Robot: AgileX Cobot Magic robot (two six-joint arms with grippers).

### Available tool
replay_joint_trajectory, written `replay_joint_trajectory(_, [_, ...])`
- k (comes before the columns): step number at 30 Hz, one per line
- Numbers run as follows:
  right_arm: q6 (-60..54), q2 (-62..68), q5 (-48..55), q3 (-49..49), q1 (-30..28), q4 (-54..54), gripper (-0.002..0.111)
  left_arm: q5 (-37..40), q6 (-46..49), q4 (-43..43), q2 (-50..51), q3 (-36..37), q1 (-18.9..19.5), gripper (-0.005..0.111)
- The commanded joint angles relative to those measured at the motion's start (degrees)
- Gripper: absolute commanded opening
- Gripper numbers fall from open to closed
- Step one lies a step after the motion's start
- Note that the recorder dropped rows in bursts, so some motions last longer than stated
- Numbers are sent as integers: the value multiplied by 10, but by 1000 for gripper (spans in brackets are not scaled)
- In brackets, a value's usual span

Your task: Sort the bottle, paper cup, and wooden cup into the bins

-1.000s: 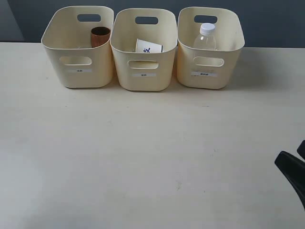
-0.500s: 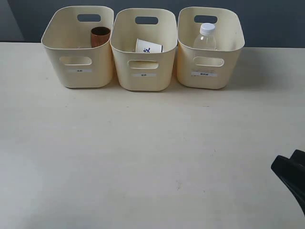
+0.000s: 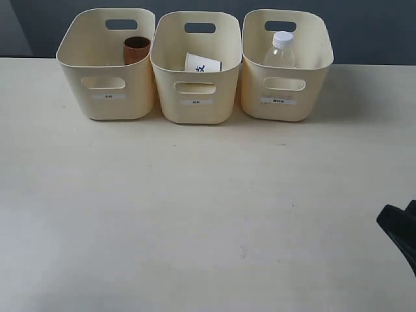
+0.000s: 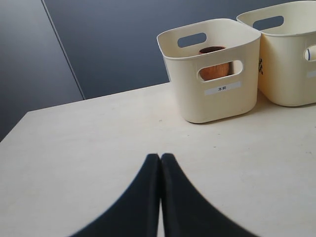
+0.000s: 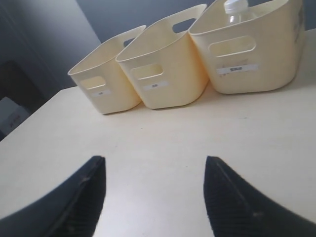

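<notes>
Right hand [image 5: 154, 197]: fingers spread wide, holding nothing, well above the table [image 3: 195, 208]; in the exterior view only a dark tip shows, cut off at the right edge.
Left hand [image 4: 160, 160]: fingers pressed together, nothing between them; it does not appear in the exterior view.
Bins [image 3: 195, 97]: 3 in a row at the far side of the table, sides touching or nearly so; front labels too small to read.
Wooden cup [image 3: 136, 49]: upright in the left bin, lower half hidden by the wall.
Paper cup [image 3: 203, 64]: in the middle bin, on its side, white side and blue mark visible.
Bottle [image 3: 280, 52]: upright in the right bin, base hidden.
</notes>
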Motion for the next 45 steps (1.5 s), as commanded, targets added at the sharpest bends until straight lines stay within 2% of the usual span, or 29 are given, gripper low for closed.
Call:
replay_joint_trajectory(1, [-1, -3, 0, 3, -62, -5, 57, -3, -1, 0, -3, 1, -2, 0])
replay_joint_trajectory(9, [-17, -3, 47, 3, -236, -59, 57, -3, -1, 0, -3, 1, -2, 0])
replay_joint_trajectory(15, [-17, -3, 68, 3, -322, -84, 57, -3, -1, 0, -3, 1, -2, 0])
replay_joint_trajectory(18, [-17, -3, 65, 3, -341, -79, 57, -3, -1, 0, -3, 1, -2, 0])
replay_joint_trajectory(35, [-23, -3, 46, 3, -341, -33, 57, -3, -1, 0, -3, 1, -2, 0])
replay_joint_trajectory(38, [-135, -3, 22, 3, -341, 51, 57, -4, -1, 0, -3, 1, -2, 0])
replay_joint_trajectory(42, [-428, -3, 9, 3, -341, 274, 57, -4, -1, 0, -3, 1, -2, 0])
replay_joint_trajectory(45, [-511, -3, 13, 3, -341, 301, 57, -4, -1, 0, -3, 1, -2, 0])
